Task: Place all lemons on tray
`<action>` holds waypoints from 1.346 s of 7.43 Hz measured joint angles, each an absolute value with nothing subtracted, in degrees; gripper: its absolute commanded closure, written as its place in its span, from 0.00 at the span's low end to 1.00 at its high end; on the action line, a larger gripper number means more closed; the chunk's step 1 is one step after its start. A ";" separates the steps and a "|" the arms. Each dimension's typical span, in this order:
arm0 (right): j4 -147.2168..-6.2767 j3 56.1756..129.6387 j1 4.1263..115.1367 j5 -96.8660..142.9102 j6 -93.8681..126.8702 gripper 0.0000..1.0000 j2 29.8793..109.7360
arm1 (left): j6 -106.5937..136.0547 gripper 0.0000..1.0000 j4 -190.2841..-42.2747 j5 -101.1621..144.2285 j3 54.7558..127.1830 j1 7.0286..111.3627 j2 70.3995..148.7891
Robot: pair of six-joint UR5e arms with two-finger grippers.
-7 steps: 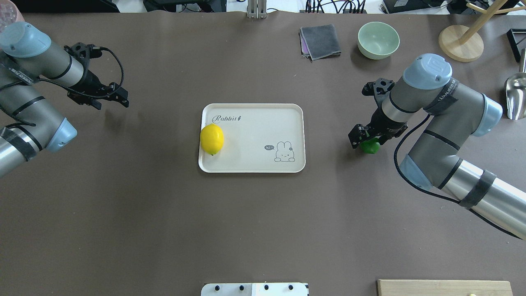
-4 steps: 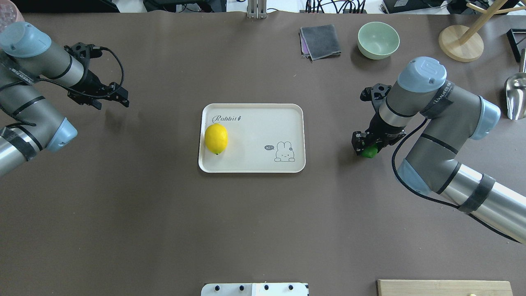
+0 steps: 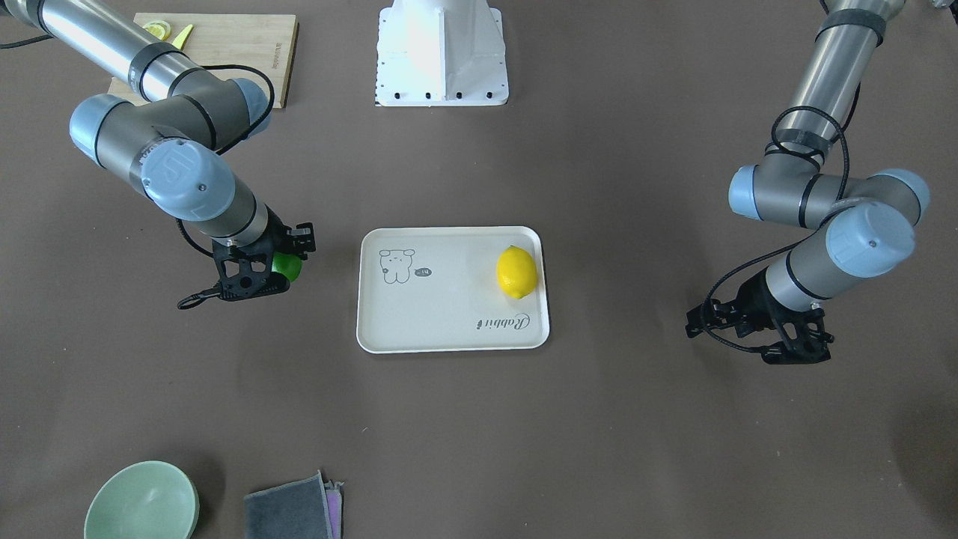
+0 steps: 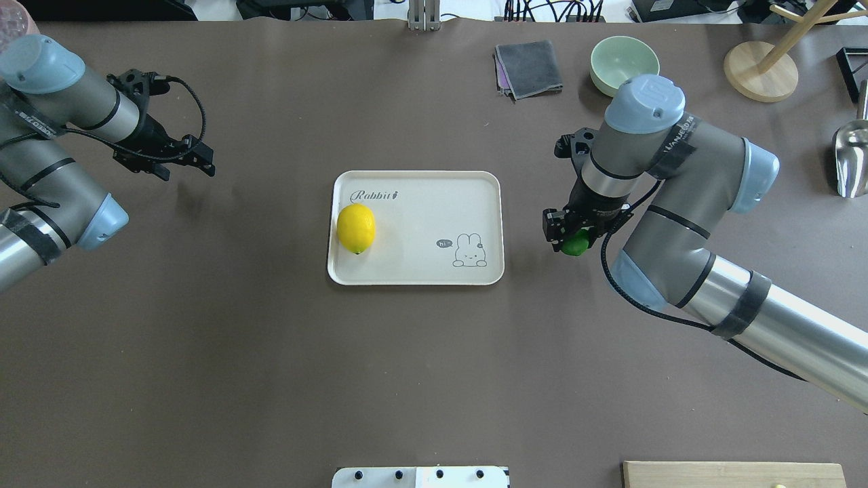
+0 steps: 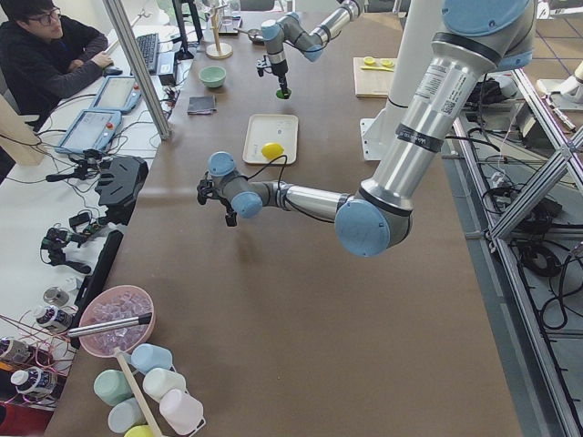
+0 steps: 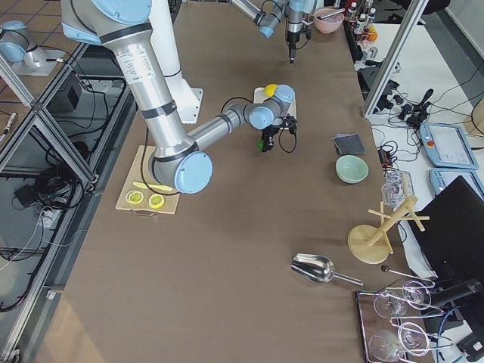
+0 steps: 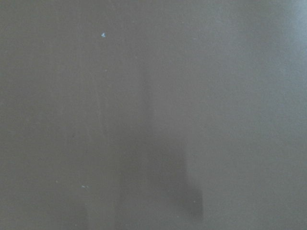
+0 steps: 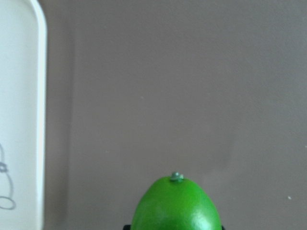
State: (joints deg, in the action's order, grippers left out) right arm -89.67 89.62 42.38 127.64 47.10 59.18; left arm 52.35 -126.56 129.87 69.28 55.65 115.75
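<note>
The off-white tray (image 4: 420, 274) lies mid-table, also in the front view (image 3: 449, 333). The yellow lemon (image 4: 356, 228) rests on its left part, seen in the front view (image 3: 516, 272) too. My right gripper (image 4: 567, 234) is shut on the green lemon (image 4: 578, 245) and holds it just right of the tray, above the table. In the right wrist view the green lemon (image 8: 175, 206) fills the bottom edge and the tray's rim (image 8: 42, 96) is at the left. My left gripper (image 4: 183, 163) is open and empty, far left of the tray.
A green bowl (image 4: 624, 64), a grey cloth (image 4: 529, 68), a wooden stand (image 4: 759, 71) and a metal scoop (image 4: 851, 159) sit at the far right. A wooden cutting board (image 3: 224, 45) with lemon slices (image 3: 157, 30) lies by the robot base (image 3: 441, 52).
My right gripper has moved left toward the tray with the green lemon in it. The yellow lemon rolled slightly right on the tray. The left arm has barely moved.
</note>
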 measured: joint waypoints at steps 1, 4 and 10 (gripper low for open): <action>-90.31 87.22 42.19 127.64 50.01 1.00 55.03 | 52.37 0.03 -126.56 129.94 69.34 55.68 115.75; -90.22 77.91 39.92 127.27 55.86 0.08 43.62 | 52.49 0.03 -126.60 129.99 69.64 55.72 115.85; -83.53 73.51 39.81 126.67 57.99 0.00 43.99 | 52.02 0.03 -126.42 129.93 69.74 56.32 115.64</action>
State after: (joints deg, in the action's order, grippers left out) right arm -83.53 73.51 39.81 126.67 57.99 43.99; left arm 52.02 -126.42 129.93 69.74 56.32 115.64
